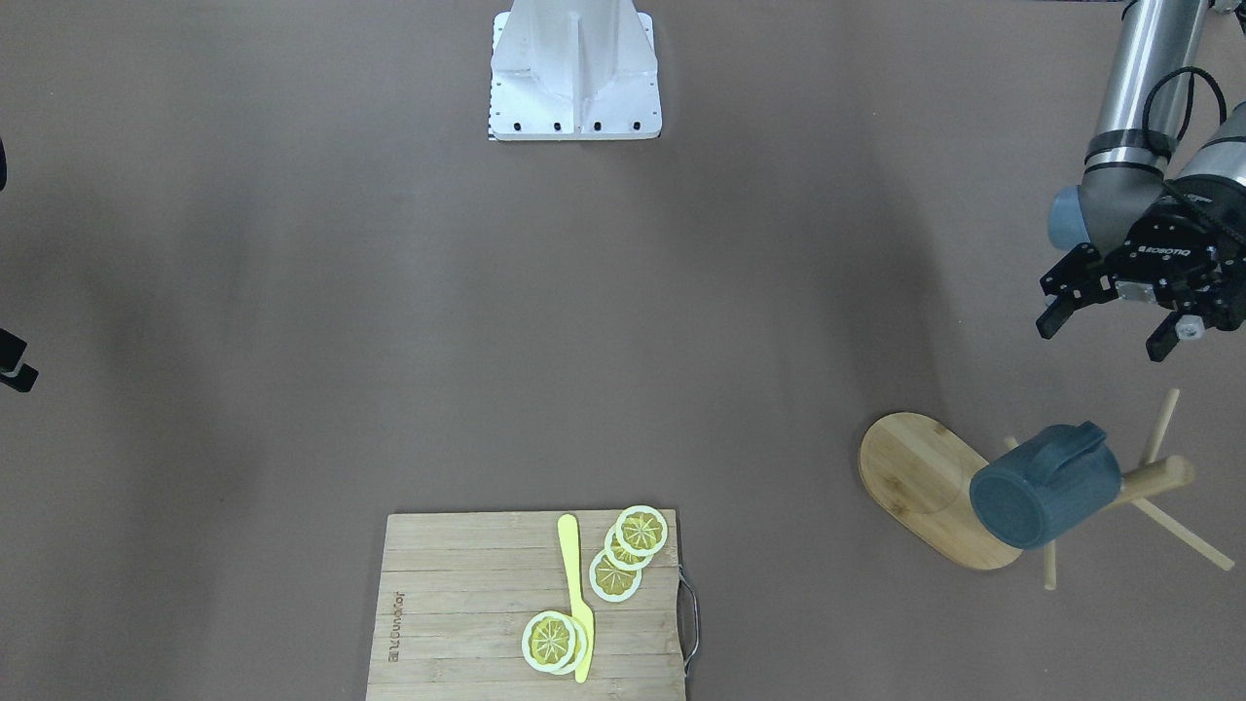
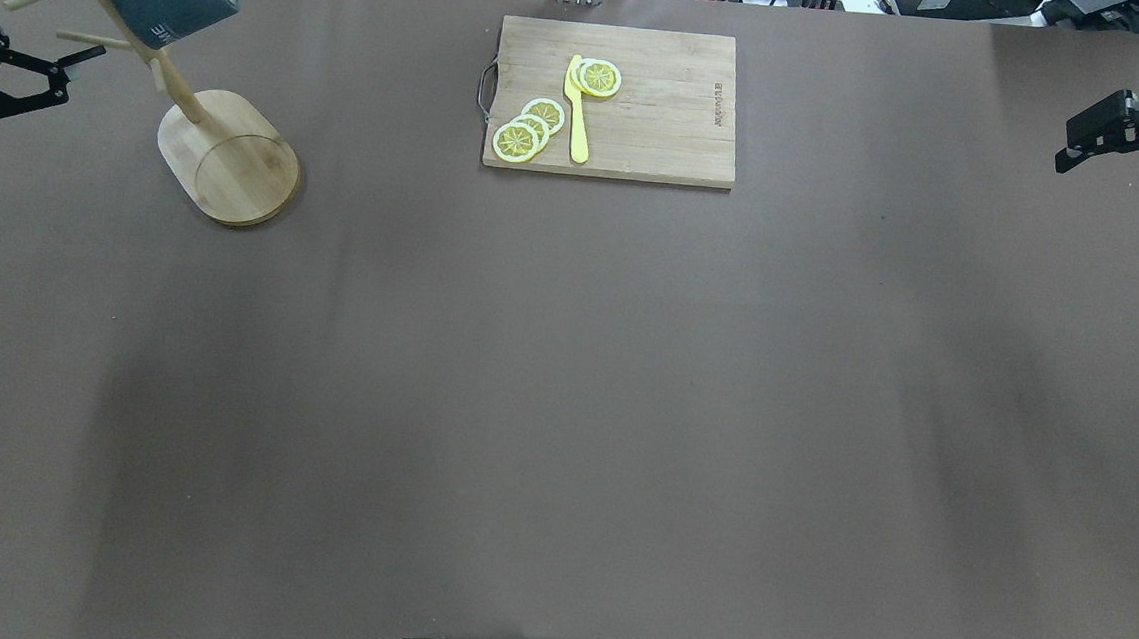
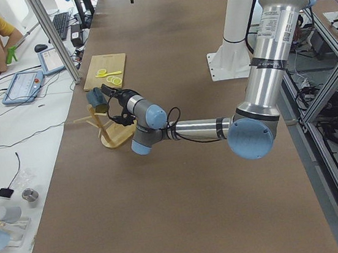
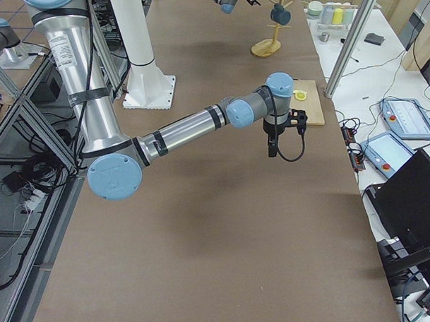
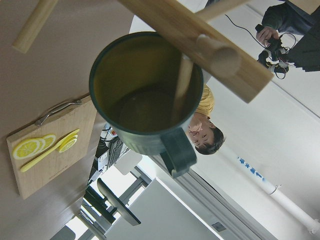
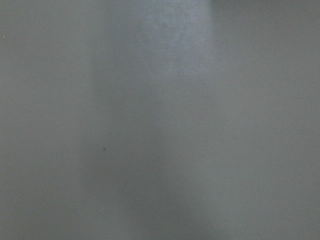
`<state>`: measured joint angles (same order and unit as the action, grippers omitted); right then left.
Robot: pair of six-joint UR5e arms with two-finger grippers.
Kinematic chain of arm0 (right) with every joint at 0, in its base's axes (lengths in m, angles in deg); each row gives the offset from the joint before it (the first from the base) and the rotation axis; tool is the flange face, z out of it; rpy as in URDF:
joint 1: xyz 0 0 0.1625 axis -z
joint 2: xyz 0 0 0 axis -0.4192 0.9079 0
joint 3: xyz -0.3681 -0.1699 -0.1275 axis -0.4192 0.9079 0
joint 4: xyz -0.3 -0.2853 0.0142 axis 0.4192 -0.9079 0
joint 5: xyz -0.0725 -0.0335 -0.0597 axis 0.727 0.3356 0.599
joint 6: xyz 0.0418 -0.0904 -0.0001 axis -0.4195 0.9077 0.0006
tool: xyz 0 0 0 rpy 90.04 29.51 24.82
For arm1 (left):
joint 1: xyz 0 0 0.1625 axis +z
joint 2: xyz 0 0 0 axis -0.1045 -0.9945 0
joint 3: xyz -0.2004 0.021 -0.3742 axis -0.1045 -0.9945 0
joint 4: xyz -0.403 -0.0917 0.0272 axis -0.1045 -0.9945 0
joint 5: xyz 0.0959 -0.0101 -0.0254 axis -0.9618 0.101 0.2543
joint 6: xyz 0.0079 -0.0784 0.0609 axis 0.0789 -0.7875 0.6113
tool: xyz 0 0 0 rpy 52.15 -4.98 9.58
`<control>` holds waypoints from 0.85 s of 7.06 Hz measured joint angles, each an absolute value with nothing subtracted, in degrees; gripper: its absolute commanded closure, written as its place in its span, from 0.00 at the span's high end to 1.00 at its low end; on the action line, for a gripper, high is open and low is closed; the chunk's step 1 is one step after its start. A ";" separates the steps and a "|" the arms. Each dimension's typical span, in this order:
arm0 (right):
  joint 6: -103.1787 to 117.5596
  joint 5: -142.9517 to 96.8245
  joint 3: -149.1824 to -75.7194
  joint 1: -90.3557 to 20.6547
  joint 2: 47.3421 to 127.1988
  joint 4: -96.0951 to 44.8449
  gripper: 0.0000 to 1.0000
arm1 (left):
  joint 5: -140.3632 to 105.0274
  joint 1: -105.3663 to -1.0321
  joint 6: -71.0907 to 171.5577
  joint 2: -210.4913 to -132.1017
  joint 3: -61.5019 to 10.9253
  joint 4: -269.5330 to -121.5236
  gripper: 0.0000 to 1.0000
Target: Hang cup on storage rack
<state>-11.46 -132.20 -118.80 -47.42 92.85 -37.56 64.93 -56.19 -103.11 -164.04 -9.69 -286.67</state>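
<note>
**Cup** (image 1: 1046, 487): dark blue-grey with a yellow inside. It sits off the bench, tilted, with its mouth toward the post. The left wrist view shows a thin peg running into the mouth. The handle is free, with no peg through it.

**Rack** (image 1: 915, 467): a bamboo mug tree on an oval base, at the robot's far left of the bench (image 1: 389, 341). Other bare pegs stick out around the cup.

**Left gripper** (image 1: 1103, 336): jaws wide and empty, near the rack but apart from both cup and pegs.

**Right gripper** (image 2: 1112, 157): at the opposite edge, well apart. Its jaws are wide.

**Also present:** a cutting board (image 1: 467, 604) with lemon slices (image 1: 641, 531) and a yellow knife (image 1: 576, 584), well apart from the rack.

**Step in hand (judged):** the cup appears placed, so what remains is clearing the left arm.

**Handling notes:**
- Keep the jaws wide.
- Back off in a straight line away from the post, not sideways across the pegs.
- Mind the bare peg nearest the jaws.
- The cup rests only on a peg inside it, so a light nudge to cup or rack could tip it off.
</note>
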 measured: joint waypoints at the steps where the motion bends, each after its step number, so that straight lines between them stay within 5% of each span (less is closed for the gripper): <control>1: -11.46 -132.22 -118.82 -47.51 92.95 -37.56 1.00 | 65.00 -56.47 -101.80 -161.71 -11.89 -287.03 0.98; 6: -10.72 -131.06 -118.70 -50.03 94.00 -37.56 1.00 | 72.32 -63.19 -52.57 -152.65 -14.22 -279.98 0.98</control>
